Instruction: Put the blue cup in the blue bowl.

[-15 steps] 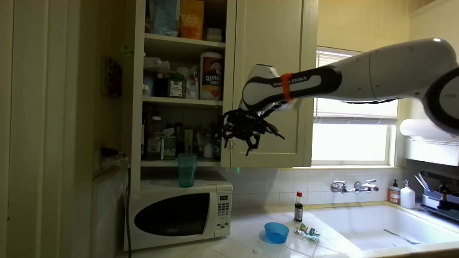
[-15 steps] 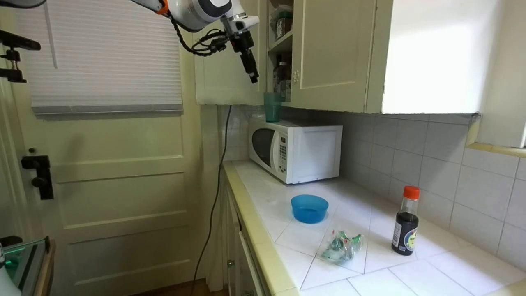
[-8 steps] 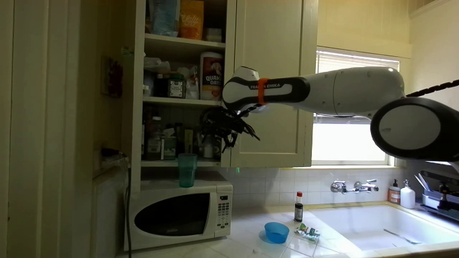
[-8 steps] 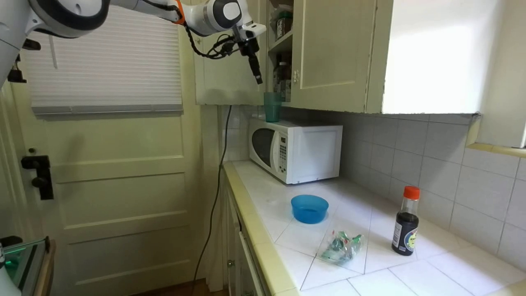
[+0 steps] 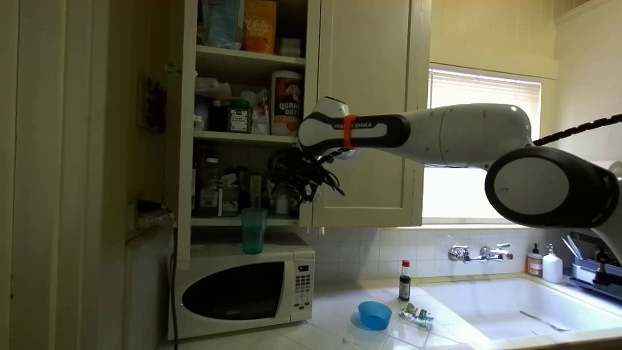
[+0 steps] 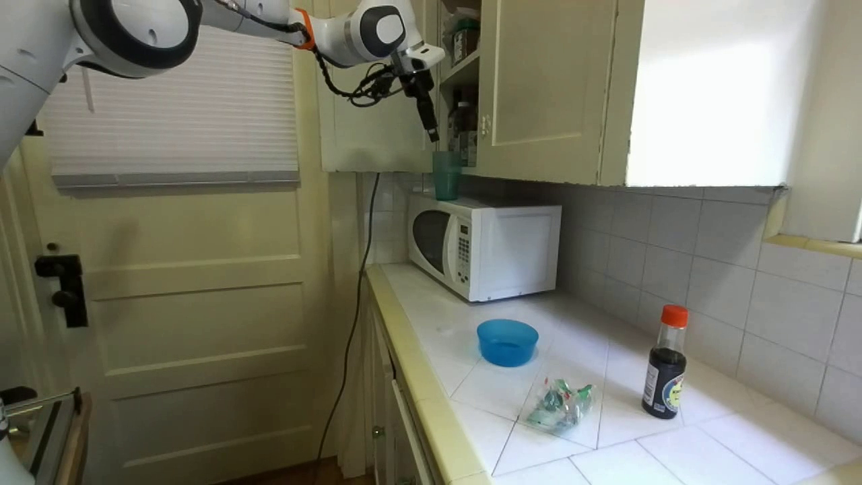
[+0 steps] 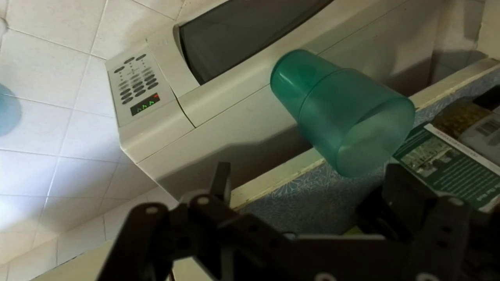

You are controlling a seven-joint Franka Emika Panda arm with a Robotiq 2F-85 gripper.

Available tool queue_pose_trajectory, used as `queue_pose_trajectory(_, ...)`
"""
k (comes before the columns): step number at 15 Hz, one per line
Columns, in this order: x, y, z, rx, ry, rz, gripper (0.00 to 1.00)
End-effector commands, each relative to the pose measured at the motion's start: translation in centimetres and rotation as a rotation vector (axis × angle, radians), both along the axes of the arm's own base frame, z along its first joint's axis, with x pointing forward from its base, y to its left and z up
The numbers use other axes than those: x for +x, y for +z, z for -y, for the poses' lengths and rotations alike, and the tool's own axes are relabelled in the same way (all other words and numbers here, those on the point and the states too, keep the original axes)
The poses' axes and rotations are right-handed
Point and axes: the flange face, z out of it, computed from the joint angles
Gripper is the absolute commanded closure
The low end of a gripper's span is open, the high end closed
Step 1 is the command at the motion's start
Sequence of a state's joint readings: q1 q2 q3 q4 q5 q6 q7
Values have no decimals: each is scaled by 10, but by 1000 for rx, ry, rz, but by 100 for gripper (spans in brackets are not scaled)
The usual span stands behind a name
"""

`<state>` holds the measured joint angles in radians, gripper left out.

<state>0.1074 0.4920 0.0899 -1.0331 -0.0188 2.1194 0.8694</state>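
In an exterior view, clock from centre: 1 teal-blue tapered plastic tumbler (image 5: 253,232), 7–8 o'clock; 1 bright-blue round plastic bowl (image 5: 375,318), 5 o'clock; 1 white boxy microwave (image 5: 245,289), 7 o'clock; 1 red-capped bottle of dark liquid (image 5: 404,288), 1 crumpled clear plastic packet (image 5: 416,318), both 5 o'clock; 2 pump bottles (image 5: 552,269) (white; orange-labelled), 4 o'clock. Wrist view: 2 black fingers (image 7: 220,179), 7 and 4 o'clock.

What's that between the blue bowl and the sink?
A clear plastic packet with green patches lies between the blue bowl and the sink, as an exterior view shows; the red-capped bottle stands farther back.
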Motion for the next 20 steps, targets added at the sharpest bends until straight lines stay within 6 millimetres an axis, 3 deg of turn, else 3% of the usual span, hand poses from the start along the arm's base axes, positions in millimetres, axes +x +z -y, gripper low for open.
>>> queue_pose_trajectory(1, 16, -17, 1, 86, -63, 35, 0)
queue_pose_trajectory(7, 39, -54, -4, 137, -34, -37, 0)
queue_pose_trajectory(15, 52, -54, -13, 128, -8, -22, 2)
queue_pose_trajectory(16, 52, -55, -14, 132, -1, -38, 5)
queue_pose_trajectory(17, 51, -57, -16, 133, 3, -58, 26)
queue_pose_trajectory(18, 51, -59, -17, 134, 8, -71, 30)
queue_pose_trajectory(20, 51, -61, -19, 130, 10, -91, 48)
